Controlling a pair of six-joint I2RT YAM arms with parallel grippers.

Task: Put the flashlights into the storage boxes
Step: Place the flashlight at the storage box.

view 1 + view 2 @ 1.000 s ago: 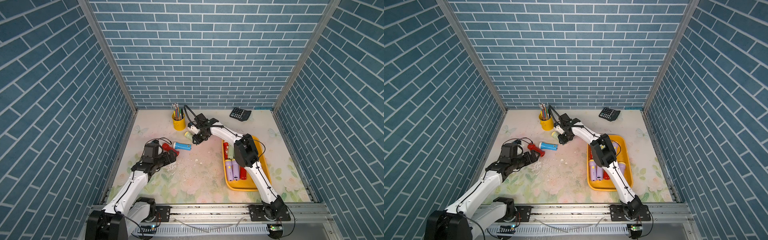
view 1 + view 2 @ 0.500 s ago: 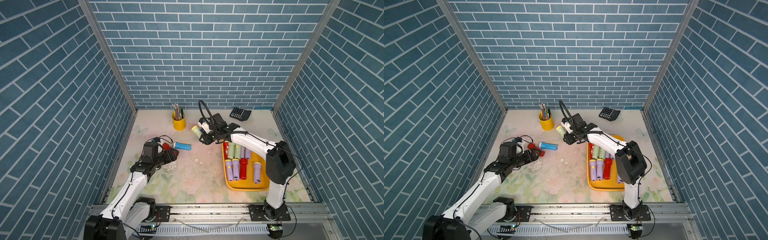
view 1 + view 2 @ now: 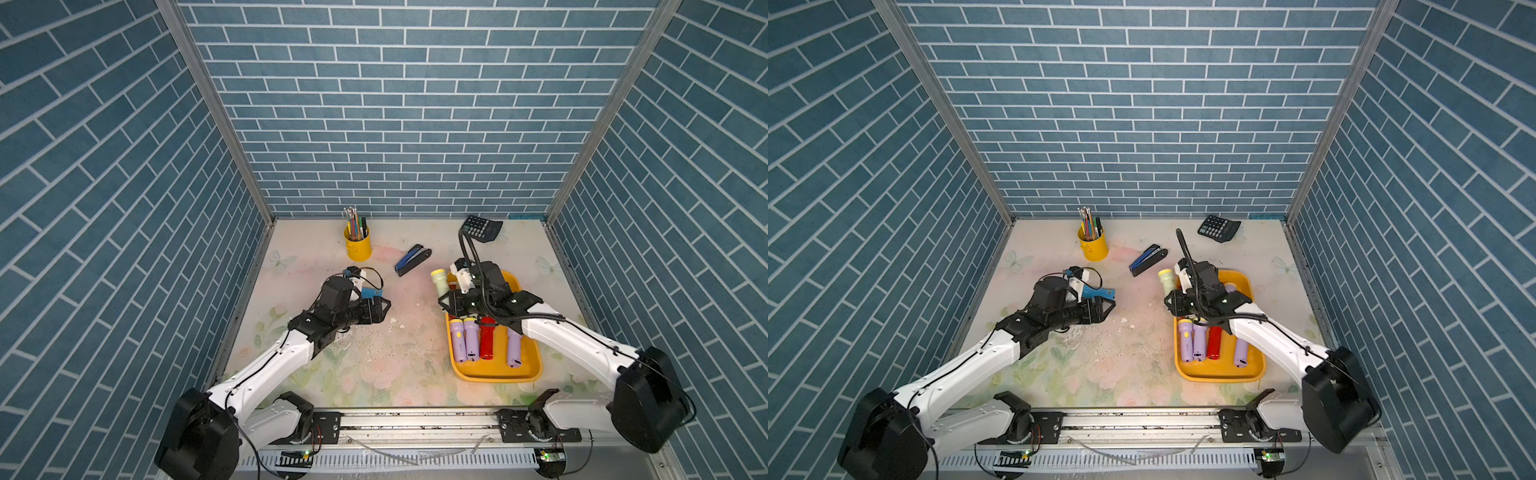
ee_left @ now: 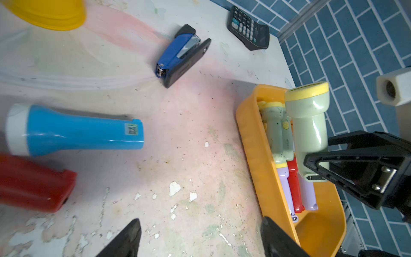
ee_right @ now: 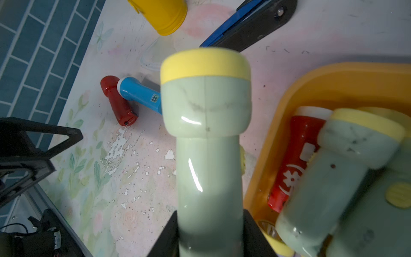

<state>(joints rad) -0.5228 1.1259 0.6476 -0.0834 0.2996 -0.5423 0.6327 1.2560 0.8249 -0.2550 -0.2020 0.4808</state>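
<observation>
The pale green flashlight (image 5: 209,144) and the blue flashlight (image 4: 77,131) show glossy, smooth plastic with bright highlights. The yellow tray (image 4: 255,142) is smooth plastic with a duller sheen; the floral table covering (image 4: 189,138) is matt, flaked and chipped.

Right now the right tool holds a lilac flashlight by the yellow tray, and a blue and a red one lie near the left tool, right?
Not lilac: the right wrist view shows the flashlight in the right tool is pale green with a yellow head. It is by the yellow tray, and the blue one and the red one lie near the left tool.
</observation>
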